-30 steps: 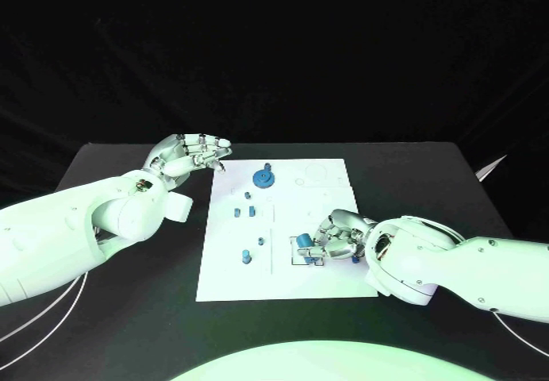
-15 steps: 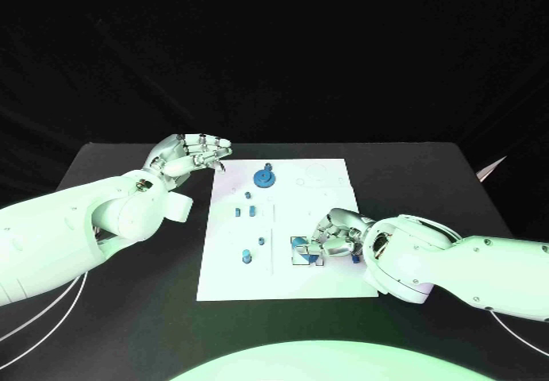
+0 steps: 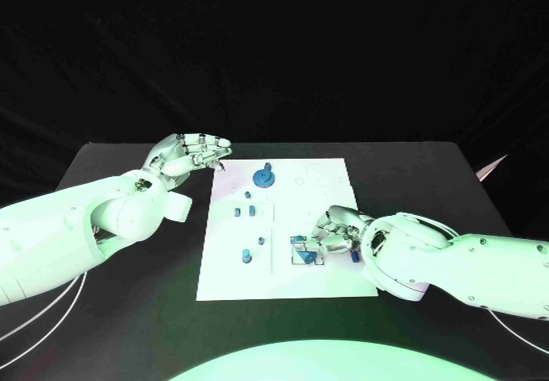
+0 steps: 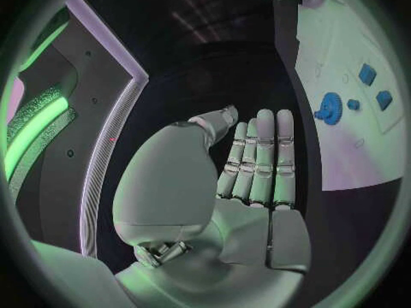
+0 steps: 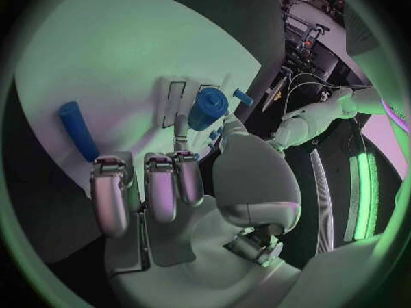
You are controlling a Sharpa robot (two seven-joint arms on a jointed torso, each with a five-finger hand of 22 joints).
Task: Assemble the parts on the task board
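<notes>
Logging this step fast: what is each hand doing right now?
Left hand: holds nothing, fingers straight and side by side, beside the white task board.
Right hand: pinches a short blue cylinder part over the board.

Task board (image 3: 332, 175): matt white sheet, smooth. Blue parts (image 3: 263, 176): plastic look, smooth. Hands (image 4: 248, 164): silver metal look, satin. Table (image 3: 137, 175): matt black.

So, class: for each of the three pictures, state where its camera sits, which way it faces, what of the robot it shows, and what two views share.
Head view: on the robot's head, looking down at the task board; both arms show.
Left wrist view: behind the left hand, facing along its flat fingers towards the board's edge.
Right wrist view: behind the right hand, facing the board and a blue cylinder at its fingers.
Shared: the blue gear shows in head and left wrist views.
</notes>
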